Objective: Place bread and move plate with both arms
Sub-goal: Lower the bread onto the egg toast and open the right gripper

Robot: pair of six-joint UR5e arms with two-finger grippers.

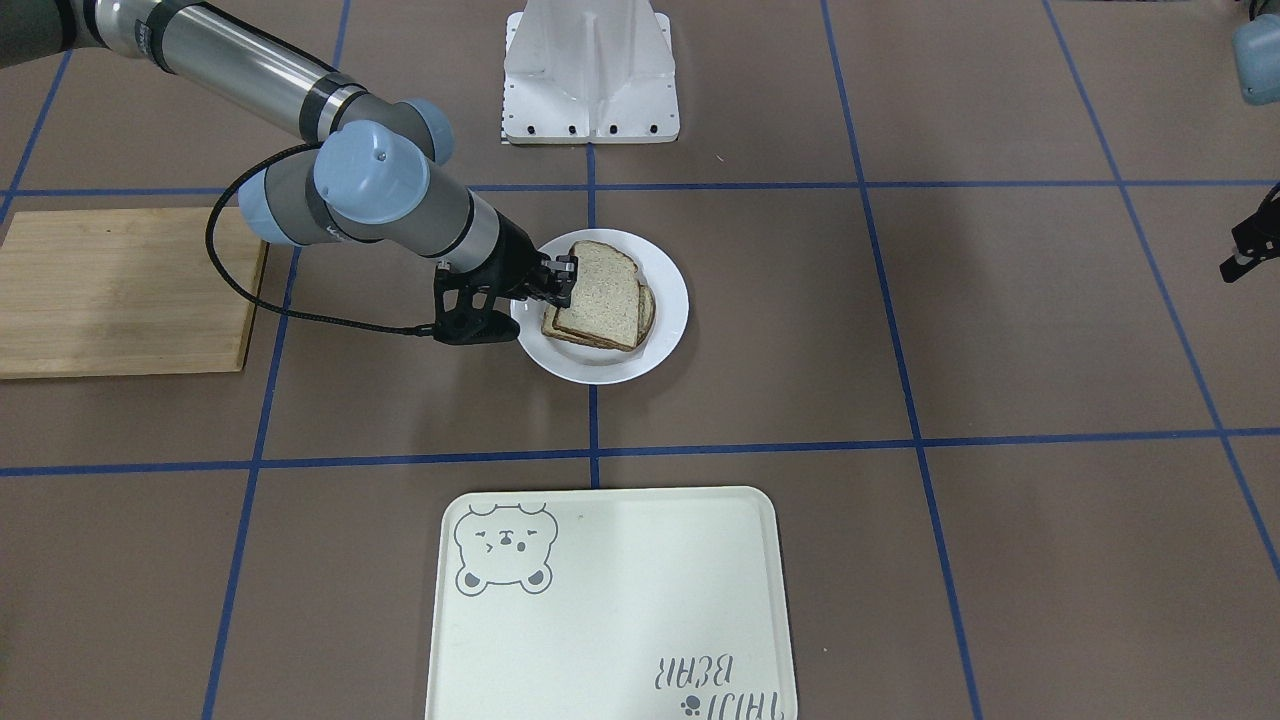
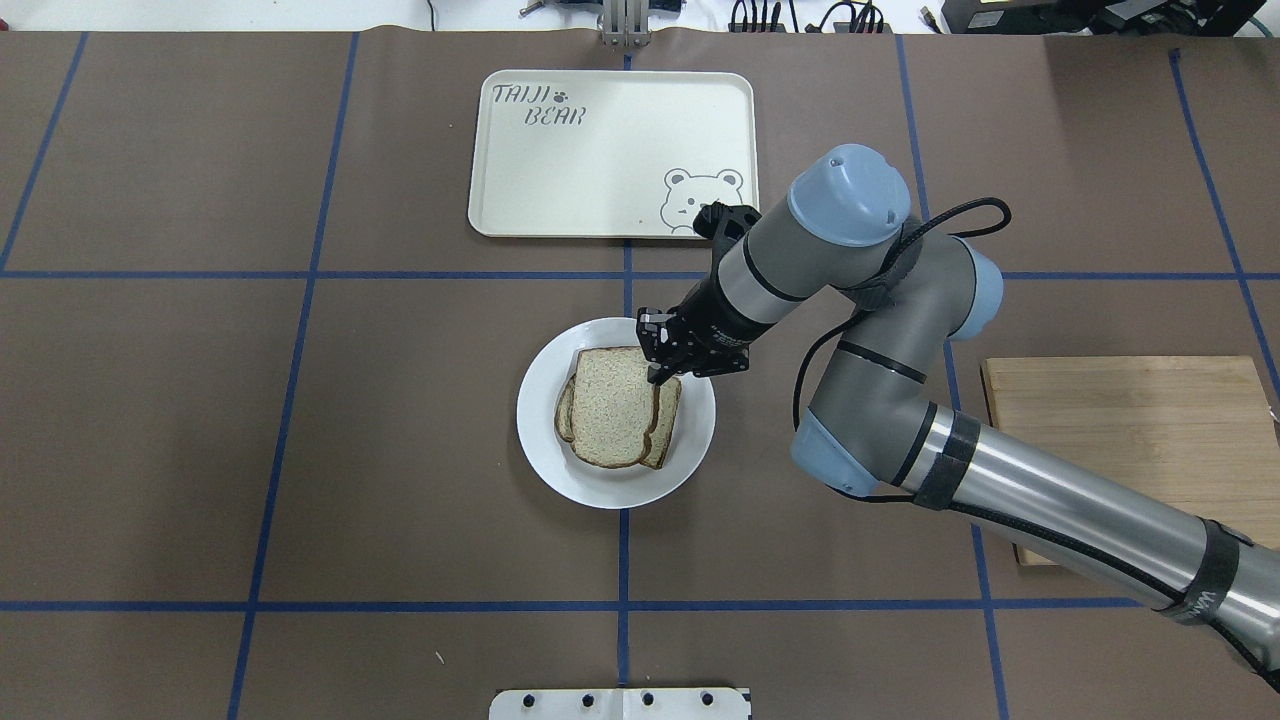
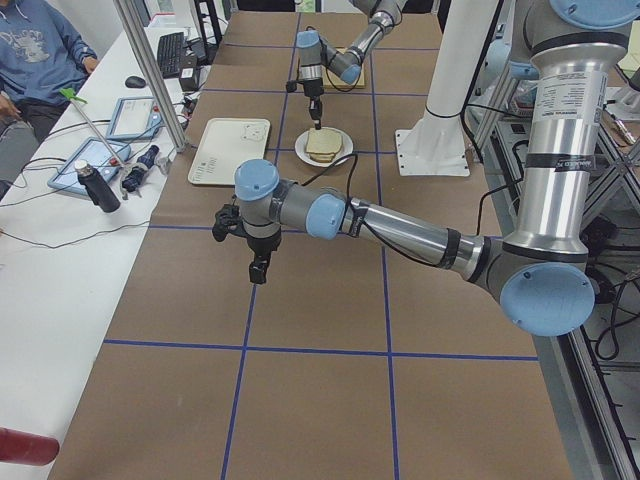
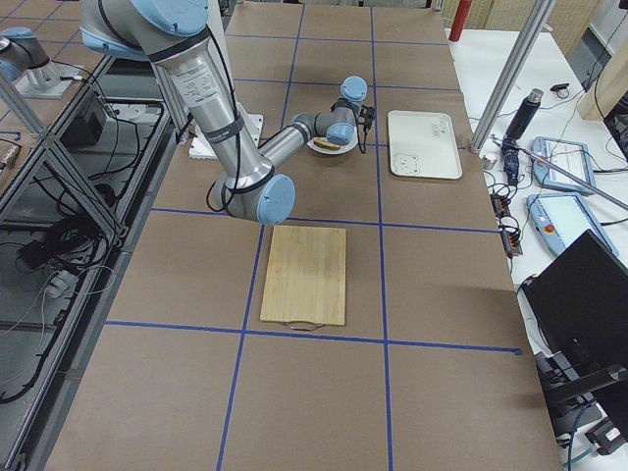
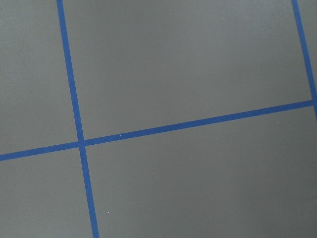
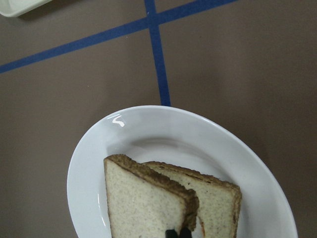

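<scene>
While right gripper fingers pinch bread by its far-right corner above plate, left gripper hangs well apart, fingers' state untellable.

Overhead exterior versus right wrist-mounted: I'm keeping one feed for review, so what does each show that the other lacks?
Only overhead: the right forearm and wrist, the wooden board, the tray with its bear drawing, the white stand base. Only the wrist view: no extra object, just crust and crumb close up; of the tray, a mere corner. Both: the plate, the bread lying on a second slice, the right tool at the bread's edge, blue tape lines.
</scene>
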